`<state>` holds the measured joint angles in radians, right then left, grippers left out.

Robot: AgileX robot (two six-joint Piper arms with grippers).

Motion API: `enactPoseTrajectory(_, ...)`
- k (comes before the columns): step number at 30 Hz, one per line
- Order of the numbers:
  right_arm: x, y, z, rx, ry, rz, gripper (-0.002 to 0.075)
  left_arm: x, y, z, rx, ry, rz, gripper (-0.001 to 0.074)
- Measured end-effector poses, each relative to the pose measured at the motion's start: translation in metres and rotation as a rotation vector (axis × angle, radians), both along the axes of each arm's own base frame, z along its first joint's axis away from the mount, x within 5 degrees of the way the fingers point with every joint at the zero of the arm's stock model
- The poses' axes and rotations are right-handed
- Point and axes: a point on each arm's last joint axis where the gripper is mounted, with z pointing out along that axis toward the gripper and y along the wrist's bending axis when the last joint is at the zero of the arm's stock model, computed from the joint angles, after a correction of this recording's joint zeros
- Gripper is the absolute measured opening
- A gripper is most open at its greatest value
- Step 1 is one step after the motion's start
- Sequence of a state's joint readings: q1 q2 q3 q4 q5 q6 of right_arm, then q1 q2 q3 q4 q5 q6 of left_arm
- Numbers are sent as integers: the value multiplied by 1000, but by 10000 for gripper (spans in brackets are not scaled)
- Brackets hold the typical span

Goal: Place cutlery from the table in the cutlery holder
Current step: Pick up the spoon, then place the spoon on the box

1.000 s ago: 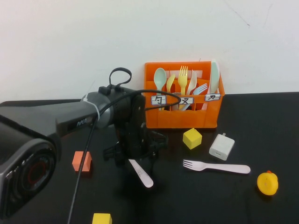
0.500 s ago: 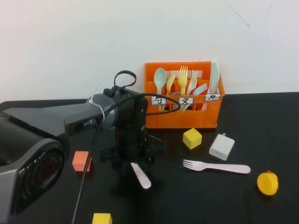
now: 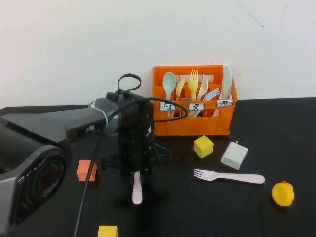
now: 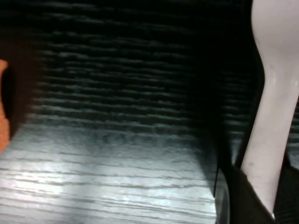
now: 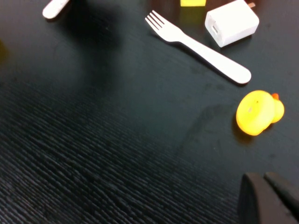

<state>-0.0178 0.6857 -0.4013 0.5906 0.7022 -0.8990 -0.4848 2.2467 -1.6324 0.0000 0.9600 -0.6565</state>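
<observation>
The left gripper [image 3: 135, 170] is sitting low over the big matte black tabletop [image 3: 276, 123], in front of and to the left of the orange plastic crate-style cutlery holder [image 3: 193, 126], and it's pinching the pale pink plastic spoon [image 3: 137, 190] near its middle. In the left wrist view that spoon [image 4: 273, 98] is running right between the dark fingers [image 4: 238, 196], which are pressing in on it. One end is sticking out toward the robot's side, and whether it's touching the table or hanging just above it I can't tell. The pale pink plastic fork [image 3: 228, 176] is lying flat on the table, well to the right of the spoon, tines pointing left, just in front of a white charger block [image 3: 234, 155]. The right gripper [image 5: 271, 198] is only showing up in its own wrist view (two dark fingertips pressed together, holding nothing), hovering over bare table near a yellow rubber duck [image 5: 257, 112], with the fork [image 5: 196, 46] further off. The holder has a pale green spoon [image 3: 169, 84], a yellow fork [image 3: 193, 84] and some other pale cutlery standing in it. A yellow cube [image 3: 203, 146] is sitting just in front of the holder, an orange block [image 3: 86, 171] is off to the left of the arm, and another yellow block [image 3: 107, 231] is near the front edge.
</observation>
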Motion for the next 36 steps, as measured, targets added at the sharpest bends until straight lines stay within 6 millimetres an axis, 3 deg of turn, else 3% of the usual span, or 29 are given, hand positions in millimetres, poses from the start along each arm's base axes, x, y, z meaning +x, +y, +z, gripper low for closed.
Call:
enactPoseTrajectory(5,0,0,0,0,-2,-1,-2,0,3,0,19,7,-7,139)
enactPoseTrajectory(9,0,0,0,0,-2,-1,-2,1,6,12,36,-31,-21,139)
enactPoseTrajectory(27,0,0,0,4,-4,-3,-2,-8,36,172,55,-565,-2,139)
enactPoseTrajectory(30,0,0,0,7,-4,-4,-2,-7,34,194,-22,-704,-24,139)
enactPoseTrajectory(36,0,0,0,7,-4,-4,-2,5,19,217,-199,-963,-88,139)
